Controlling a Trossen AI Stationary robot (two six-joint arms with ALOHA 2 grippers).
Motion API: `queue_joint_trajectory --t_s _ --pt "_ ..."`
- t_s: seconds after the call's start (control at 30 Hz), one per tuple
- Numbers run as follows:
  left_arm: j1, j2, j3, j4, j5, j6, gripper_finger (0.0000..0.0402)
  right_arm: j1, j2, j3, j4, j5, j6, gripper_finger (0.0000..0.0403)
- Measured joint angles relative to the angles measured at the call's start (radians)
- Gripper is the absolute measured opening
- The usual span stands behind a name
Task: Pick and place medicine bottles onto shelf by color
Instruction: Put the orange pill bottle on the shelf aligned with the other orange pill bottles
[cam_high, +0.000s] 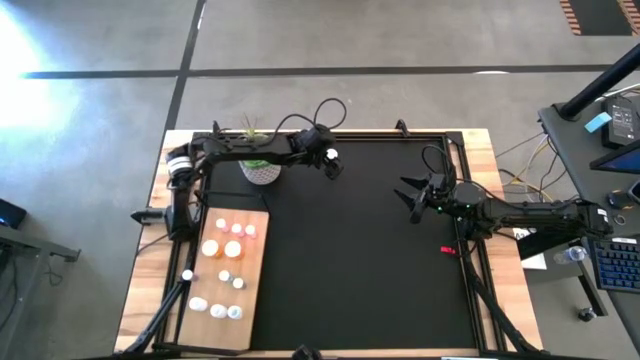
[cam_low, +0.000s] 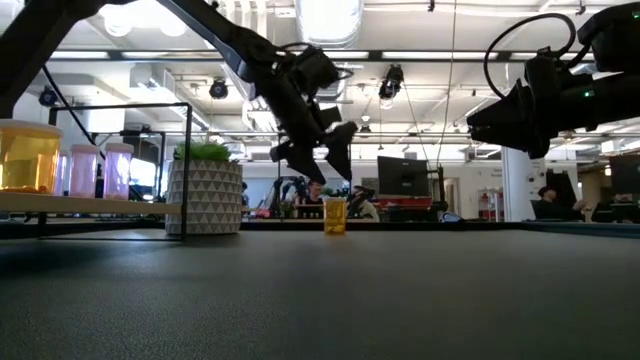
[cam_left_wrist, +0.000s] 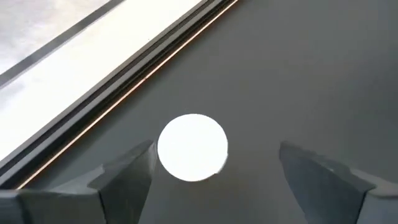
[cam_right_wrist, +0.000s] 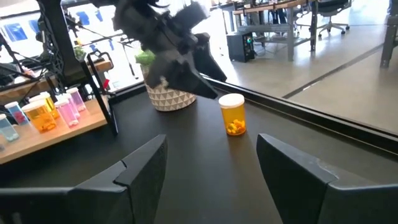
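- Black mat (cam_high: 360, 250): covers most of the table; one orange bottle (cam_right_wrist: 233, 114) stands upright and alone on it near the far edge, just beside the speckled plant pot (cam_high: 261, 171).
- Shelf (cam_high: 255, 290): light-wood board at the mat's left side; carries the other medicine bottles upright in rows, pink and orange toward the far end, white and bluish toward the near end.
- Left gripper (cam_high: 331, 165): hangs just above the lone bottle, jaws spread wide and holding nothing; in the left wrist view the white cap (cam_left_wrist: 193, 147) sits between the two fingers, closer to one than the other.
- Right gripper (cam_high: 415, 195): waits above the mat's right half, jaws parted and empty, pointed toward the orange bottle.
- Step in hand, by judgement: pick up the lone orange bottle. Best done by centring the cap between the fingers first, then lowering straight down past the cap onto the body, then closing gently.
- Worth guarding against: nudging the pot, or tipping the bottle with the nearer finger.
- Inside the orange bottle: small yellow pills lying at the bottom, most of the body unfilled.
- Contents of the shelf bottles: too small to tell.
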Motion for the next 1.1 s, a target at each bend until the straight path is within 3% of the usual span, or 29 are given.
queue_joint_trajectory --t_s 0.4,0.67,1.1 --pt "0.016 0.111 0.067 -0.026 -0.046 -0.036 0.0326 0.0 0.0 0.0 0.0 0.0 0.0 0.0237" --pt "0.022 0.121 0.08 -0.057 -0.045 -0.069 0.0321 0.0 0.0 0.0 0.0 0.0 0.0 0.0237" --pt "0.018 0.117 0.08 -0.058 -0.015 -0.071 0.0187 0.0 0.0 -0.001 0.0 0.0 0.0 0.0237"
